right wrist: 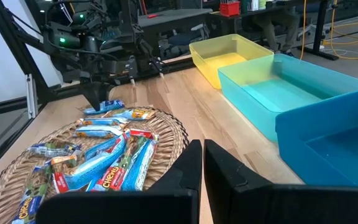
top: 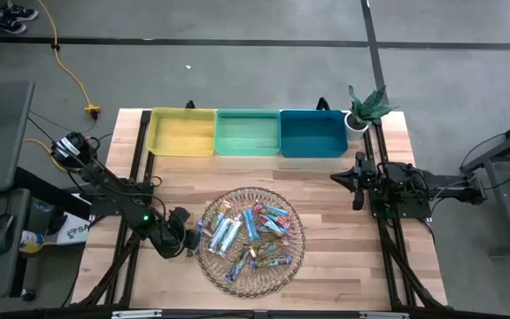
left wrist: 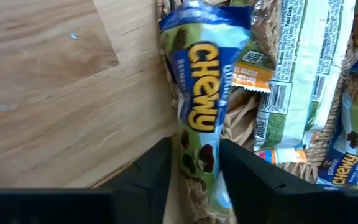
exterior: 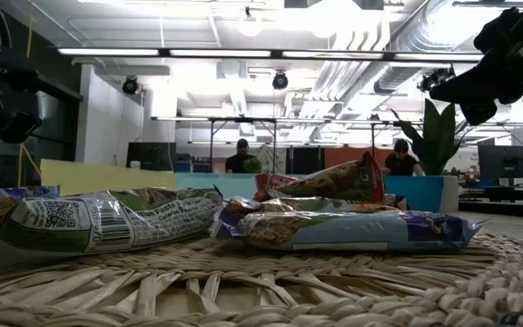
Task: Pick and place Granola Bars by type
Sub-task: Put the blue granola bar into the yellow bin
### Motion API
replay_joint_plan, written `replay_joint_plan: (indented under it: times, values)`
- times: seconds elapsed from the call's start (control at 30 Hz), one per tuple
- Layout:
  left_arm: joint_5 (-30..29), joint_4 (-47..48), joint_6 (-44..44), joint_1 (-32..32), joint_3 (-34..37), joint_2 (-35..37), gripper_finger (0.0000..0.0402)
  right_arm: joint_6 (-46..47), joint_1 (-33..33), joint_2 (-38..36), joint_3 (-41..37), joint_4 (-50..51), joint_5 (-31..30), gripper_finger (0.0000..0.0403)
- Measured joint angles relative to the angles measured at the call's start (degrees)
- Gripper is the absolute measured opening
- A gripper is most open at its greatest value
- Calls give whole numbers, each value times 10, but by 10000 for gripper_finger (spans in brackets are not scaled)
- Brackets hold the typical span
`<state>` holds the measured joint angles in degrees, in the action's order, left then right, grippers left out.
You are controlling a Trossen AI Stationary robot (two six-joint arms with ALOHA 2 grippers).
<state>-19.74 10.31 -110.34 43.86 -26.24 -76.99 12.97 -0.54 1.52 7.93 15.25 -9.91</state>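
Jaws, left: left gripper (left wrist: 194, 165) had its two dark fingers on either side of a blue Chewy bar (left wrist: 199, 106), flanking the wrapper's lower end; contact looked likely, a firm clamp not certain.
Jaws, right: right gripper (right wrist: 202, 165) had its fingers pressed together, nothing between them.
Progress: barely begun, by my read. Yellow bin (top: 182, 133), green bin (top: 247, 133) and blue bin (top: 313, 134) all looked bare inside in the high view.
Bars: the granola bars (top: 253, 232) were piled in the wicker tray (top: 222, 270), mixed kinds, overlapping one another. None seen lying loose on the tabletop (top: 343, 230).
Left to do: every bar was yet to be sorted; the Chewy bar at the tray's left rim looked like the first pick.
Chewy bar position: it lay half over the tray's edge, one end pointing out toward bare wood, touching a brown bar (left wrist: 291, 74) with an orange end beside it.
Left arm pose: reached in low from the tabletop's left side, wrist just beside the tray's left rim, fingers pointing into the pile.
Right arm pose: parked over the right edge of the tabletop, well apart from the tray, near the potted plant (top: 366, 108), pointing inward.
Background: people visible far off in the low view, not involved.
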Motion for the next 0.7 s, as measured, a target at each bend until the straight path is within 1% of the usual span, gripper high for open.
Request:
replay_joint_plan:
  times: [0.13, 0.3, 0.47, 0.57, 0.7]
  values:
    - [-1, 0, 0, 0, 0, 0, 97, 0, 0, 0, 0, 0, 0, 0]
    - [-6, -5, 9, 0, 0, -1, 70, 0, 0, 0, 0, 0, 0, 0]
    - [-16, -11, 35, 0, 1, 2, 56, 0, 0, 0, 0, 0, 0, 0]
    - [-30, -11, 44, 0, -1, 2, 52, 0, 0, 0, 0, 0, 0, 0]
    - [-34, -12, 72, 0, -9, 3, 51, 0, 0, 0, 0, 0, 0, 0]
